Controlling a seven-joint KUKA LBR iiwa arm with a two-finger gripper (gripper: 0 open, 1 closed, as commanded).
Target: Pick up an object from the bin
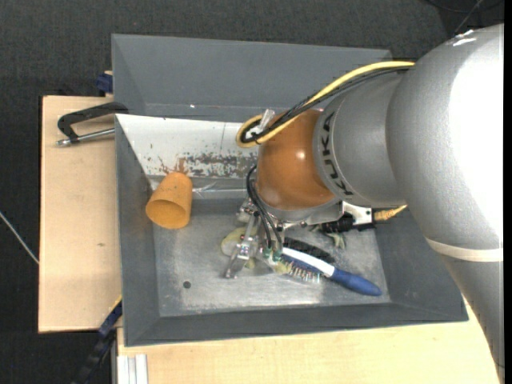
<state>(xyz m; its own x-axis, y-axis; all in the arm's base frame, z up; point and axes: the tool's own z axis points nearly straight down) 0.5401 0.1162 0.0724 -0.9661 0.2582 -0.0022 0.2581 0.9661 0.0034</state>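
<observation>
- The gripper (240, 256) is low among small clutter, beside a blue-and-white toothbrush (324, 269); whether it is open cannot be told.
- The arm (432, 134) hides the right side of the bin (240, 50).
- The wrist lettering (330, 154) is partly cut off.

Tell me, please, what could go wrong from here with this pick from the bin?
The gripper is down among small clutter beside the blue-and-white toothbrush; it might snag or push the brush instead of gripping cleanly. The orange cup lies on its side to the left and could roll if bumped.

Orange cup (170, 201) left, blue toothbrush (334, 271) right
</observation>
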